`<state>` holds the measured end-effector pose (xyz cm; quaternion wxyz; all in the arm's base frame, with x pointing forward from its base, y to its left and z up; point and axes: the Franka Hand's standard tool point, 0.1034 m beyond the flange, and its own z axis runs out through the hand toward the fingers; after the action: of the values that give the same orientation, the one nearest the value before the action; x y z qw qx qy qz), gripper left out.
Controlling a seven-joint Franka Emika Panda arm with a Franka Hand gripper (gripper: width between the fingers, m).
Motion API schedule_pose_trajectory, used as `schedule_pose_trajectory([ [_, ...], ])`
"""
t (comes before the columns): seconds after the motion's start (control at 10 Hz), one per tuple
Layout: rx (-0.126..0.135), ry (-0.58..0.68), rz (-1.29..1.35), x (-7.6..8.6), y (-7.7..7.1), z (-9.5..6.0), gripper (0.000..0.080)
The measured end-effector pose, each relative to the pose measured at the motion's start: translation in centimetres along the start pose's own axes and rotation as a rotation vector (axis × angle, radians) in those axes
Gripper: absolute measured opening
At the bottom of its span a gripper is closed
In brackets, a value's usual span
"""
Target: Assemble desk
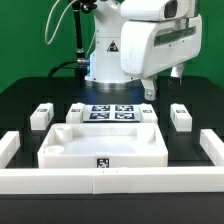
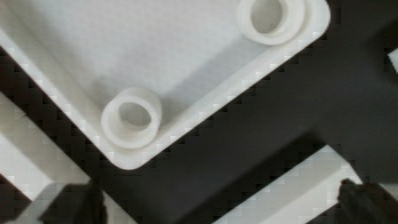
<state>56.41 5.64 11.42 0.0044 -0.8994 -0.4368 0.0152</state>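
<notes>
Desk panel lay hollow side up at worktop centre, close to the front edge, just behind the front wall segment. Four legs lay loose in a row behind it, two on either side of the marker board. Black worktop, green backdrop. Side wall segments lined both side edges; bare surface showed toward the rear corners. Gripper hung above the panel's rear corner on the exterior view's right, two round sockets below it. Fingers spread wide, nothing held.
</notes>
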Motion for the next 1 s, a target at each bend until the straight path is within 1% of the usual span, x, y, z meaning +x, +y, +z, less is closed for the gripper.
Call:
schedule_pose_trajectory([
  [0.2, 0.000, -0.001, -0.015, -0.1, 0.0, 0.0, 0.0649],
  [0.3, -0.006, 0.000, -0.108, -1.4, 0.0, 0.3, 0.0649],
  [0.4, 0.001, -0.009, -0.241, -3.1, 0.0, 0.3, 0.0649],
  [0.5, 0.005, -0.011, -0.377, -4.4, 0.4, 0.2, 0.0649],
  [0.6, -0.003, -0.004, -0.493, -5.5, 0.6, 0.5, 0.0649],
  [0.7, -0.006, -0.002, -0.569, -6.6, 0.8, 0.9, 0.0649],
  [1.0, -0.005, -0.003, -0.615, -6.4, 0.9, 1.0, 0.0649],
])
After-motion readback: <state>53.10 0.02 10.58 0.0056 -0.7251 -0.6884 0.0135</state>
